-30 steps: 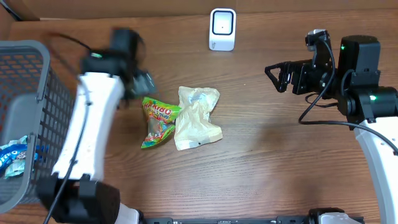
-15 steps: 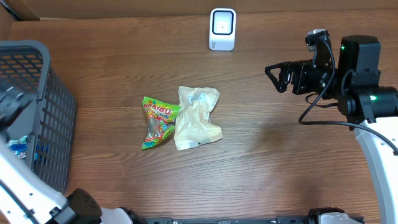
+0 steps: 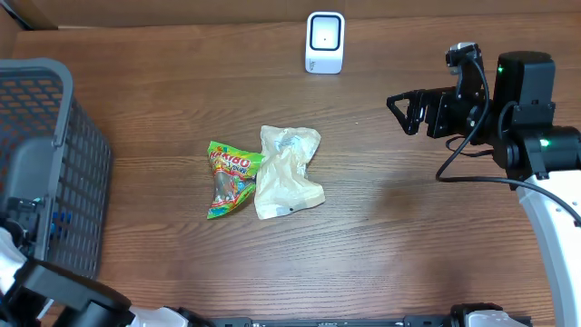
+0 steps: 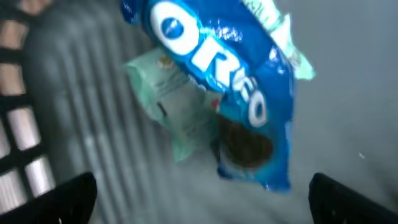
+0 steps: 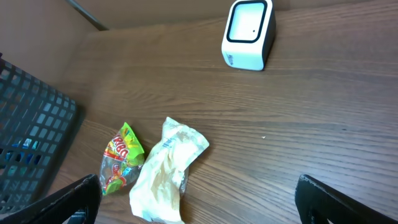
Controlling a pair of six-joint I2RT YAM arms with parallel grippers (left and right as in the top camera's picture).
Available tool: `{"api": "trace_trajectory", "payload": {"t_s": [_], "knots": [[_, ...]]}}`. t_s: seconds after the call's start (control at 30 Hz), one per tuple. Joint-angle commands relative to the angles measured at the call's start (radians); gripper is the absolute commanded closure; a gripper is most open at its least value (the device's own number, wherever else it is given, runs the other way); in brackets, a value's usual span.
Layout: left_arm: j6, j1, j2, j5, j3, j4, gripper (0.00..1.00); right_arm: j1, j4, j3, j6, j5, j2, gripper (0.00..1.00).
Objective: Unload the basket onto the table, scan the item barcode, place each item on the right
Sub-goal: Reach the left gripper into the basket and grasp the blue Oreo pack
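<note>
Down in the basket point(image 3: 54, 163) my left jaws hang wide over the Oreo pack point(image 4: 230, 93), right jaws wide too; blurry, probably pick step, next close on it.

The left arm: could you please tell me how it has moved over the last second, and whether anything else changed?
The left arm swung away from the Haribo bag, leftward to the basket, and its open left gripper now hangs over the Oreo pack inside, holding nothing. The Haribo bag, the pale pouch, the scanner and the right gripper stayed put.
</note>
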Motion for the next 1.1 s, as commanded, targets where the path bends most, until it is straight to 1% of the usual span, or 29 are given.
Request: {"api": "trace_trajectory", "payload": {"t_s": [0.0,0.3,0.5,0.53,0.57,0.6,0.63,0.67,0.73,0.83,0.9,0.93,0.97,1.0,1.03,1.07], "knots": [[0.012,-0.004,0.046,0.008,-0.058,0.081,0.00,0.004,0.001,0.027,0.000,-0.006,-0.004,0.00],[0.034,-0.032,0.120,0.011,-0.058,0.185,0.00,0.004,-0.003,0.027,0.000,-0.006,-0.004,0.00],[0.034,-0.063,0.185,0.016,-0.058,0.207,0.00,0.004,-0.004,0.027,0.000,-0.006,-0.004,0.00],[0.034,-0.068,0.192,0.016,-0.058,0.205,0.09,0.004,-0.004,0.027,0.000,-0.006,-0.004,0.00],[0.034,-0.073,0.193,0.016,-0.058,0.200,0.46,0.004,-0.004,0.027,0.000,-0.006,-0.004,0.00],[0.033,-0.076,0.193,0.018,-0.058,0.196,0.64,0.004,-0.004,0.027,0.000,-0.006,-0.004,0.00],[0.033,-0.080,0.192,0.027,-0.057,0.190,0.85,0.004,-0.004,0.027,0.000,-0.006,-0.004,0.00],[0.033,-0.084,0.192,0.045,-0.055,0.176,0.96,0.004,-0.004,0.027,0.000,-0.006,-0.004,0.00],[0.032,-0.084,0.192,0.073,-0.045,0.146,0.96,0.004,-0.004,0.027,0.000,-0.006,-0.004,0.00],[0.031,-0.083,0.192,0.142,0.022,0.039,0.96,0.004,-0.004,0.027,0.000,-0.006,-0.004,0.00],[0.034,-0.084,0.190,0.240,0.140,-0.093,0.96,0.004,-0.005,0.027,0.000,-0.006,-0.004,0.00],[0.035,-0.083,0.190,0.313,0.230,-0.184,0.96,0.004,-0.005,0.027,0.000,-0.006,-0.004,0.00],[0.062,-0.084,0.189,0.391,0.313,-0.262,0.96,0.004,-0.005,0.027,0.000,-0.006,-0.004,0.00],[0.083,-0.084,0.189,0.437,0.355,-0.299,0.96,0.004,-0.005,0.027,0.000,-0.006,-0.004,0.00],[0.124,-0.084,0.189,0.532,0.448,-0.378,0.96,0.004,-0.006,0.027,0.000,-0.007,-0.004,0.00],[0.146,-0.084,0.189,0.591,0.528,-0.444,0.96,0.004,-0.006,0.027,0.001,-0.007,-0.004,0.00]]}}
